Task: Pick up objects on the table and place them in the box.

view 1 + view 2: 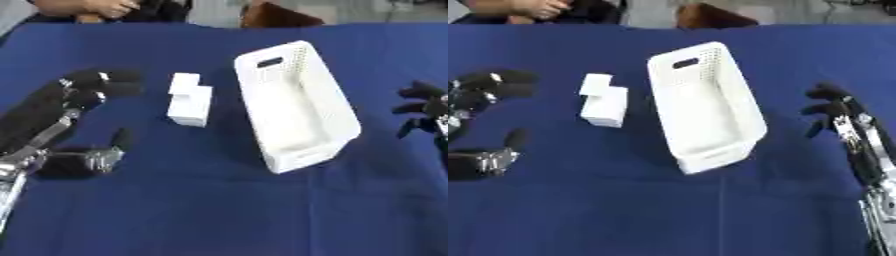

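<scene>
Left eye view: unmarked white block (190, 100), basket (302, 131).

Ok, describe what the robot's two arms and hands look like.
The left hand has black fingers and a black thumb, with silver metal at the joints and a silver rod along the forearm. The right hand is likewise black, with silver links and mechanism exposed down its arm.

Matt blue cloth table (219, 215); perforated white plastic box (302, 100).
</scene>
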